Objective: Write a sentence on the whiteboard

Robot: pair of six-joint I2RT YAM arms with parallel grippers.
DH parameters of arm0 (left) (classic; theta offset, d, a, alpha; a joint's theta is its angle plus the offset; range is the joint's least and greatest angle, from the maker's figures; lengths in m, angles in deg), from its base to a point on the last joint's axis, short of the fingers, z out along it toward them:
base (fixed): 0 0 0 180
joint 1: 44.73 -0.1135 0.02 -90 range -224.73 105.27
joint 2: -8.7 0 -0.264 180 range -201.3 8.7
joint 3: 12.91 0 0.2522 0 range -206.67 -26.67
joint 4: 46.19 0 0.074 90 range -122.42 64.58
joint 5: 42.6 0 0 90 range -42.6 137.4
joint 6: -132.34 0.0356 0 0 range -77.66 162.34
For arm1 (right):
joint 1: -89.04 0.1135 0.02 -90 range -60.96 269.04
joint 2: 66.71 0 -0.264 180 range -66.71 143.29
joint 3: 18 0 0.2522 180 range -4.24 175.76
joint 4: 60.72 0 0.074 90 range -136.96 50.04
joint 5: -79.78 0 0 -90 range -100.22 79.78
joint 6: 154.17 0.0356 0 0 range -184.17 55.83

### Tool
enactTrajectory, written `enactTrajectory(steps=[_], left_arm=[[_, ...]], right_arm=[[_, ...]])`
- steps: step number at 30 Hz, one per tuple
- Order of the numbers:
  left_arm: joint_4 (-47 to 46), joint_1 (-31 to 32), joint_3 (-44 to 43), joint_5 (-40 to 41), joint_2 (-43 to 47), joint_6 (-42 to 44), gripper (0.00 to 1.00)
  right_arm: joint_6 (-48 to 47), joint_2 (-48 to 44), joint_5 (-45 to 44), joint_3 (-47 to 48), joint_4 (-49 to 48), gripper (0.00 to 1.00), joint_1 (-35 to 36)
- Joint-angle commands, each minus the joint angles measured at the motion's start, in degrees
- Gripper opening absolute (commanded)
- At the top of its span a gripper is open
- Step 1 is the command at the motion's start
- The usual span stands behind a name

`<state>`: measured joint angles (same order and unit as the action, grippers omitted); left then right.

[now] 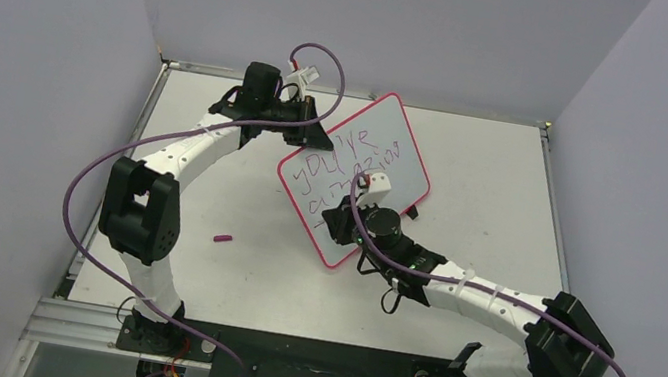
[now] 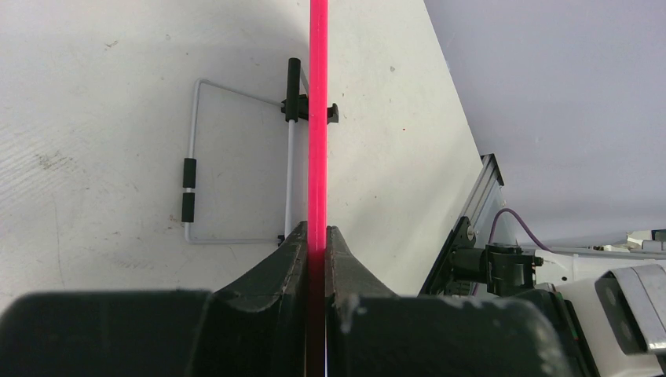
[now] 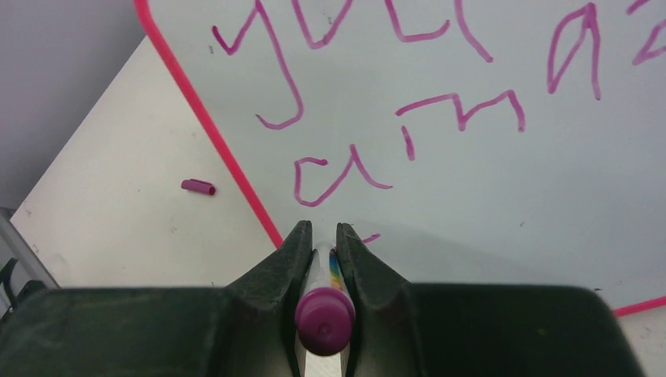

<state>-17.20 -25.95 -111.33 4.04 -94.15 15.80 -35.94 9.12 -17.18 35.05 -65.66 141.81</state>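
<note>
The whiteboard [image 1: 393, 173] stands tilted in mid-table, white with a red-pink rim [image 2: 317, 118]. My left gripper [image 1: 303, 133] is shut on its upper left edge; in the left wrist view the rim runs straight between the jaws of the left gripper [image 2: 316, 236]. The sentence [image 1: 351, 163] reads as two purple lines, "you're" above "amazing". My right gripper [image 1: 347, 223] is at the board's lower left, shut on a purple-ended marker [image 3: 323, 318] whose tip is hidden against the board [image 3: 487, 196]. A short fresh stroke [image 3: 371, 236] shows beside the right gripper [image 3: 323, 232], under the lettering [image 3: 342, 174].
The marker's purple cap [image 1: 222, 238] lies on the table left of the board, also in the right wrist view as the cap [image 3: 198, 187]. A wire stand [image 2: 236, 161] hangs behind the board. Grey walls close in the table on three sides.
</note>
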Motion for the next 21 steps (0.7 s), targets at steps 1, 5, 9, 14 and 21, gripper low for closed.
enactTrajectory(steps=[1,5,9,14,21], left_arm=[[-3.59,0.20,-0.77,-2.99,4.60,-0.95,0.00],[-3.58,0.15,-0.79,-3.09,4.68,-0.95,0.00],[-3.54,0.11,-0.77,-3.02,4.73,-0.94,0.00],[-3.59,0.18,-0.68,-3.05,4.85,-0.96,0.00],[-3.89,0.21,-0.59,-3.11,4.77,-1.16,0.00]], right_arm=[[-1.01,-0.93,1.48,3.57,-1.04,0.00,0.73],[-0.86,0.68,0.69,5.04,-1.01,0.00,0.73],[-0.82,2.15,-1.60,6.84,0.68,0.00,0.73],[-1.06,2.93,-3.26,7.02,1.94,0.00,0.75],[0.12,3.08,-3.62,4.10,1.47,0.00,0.87]])
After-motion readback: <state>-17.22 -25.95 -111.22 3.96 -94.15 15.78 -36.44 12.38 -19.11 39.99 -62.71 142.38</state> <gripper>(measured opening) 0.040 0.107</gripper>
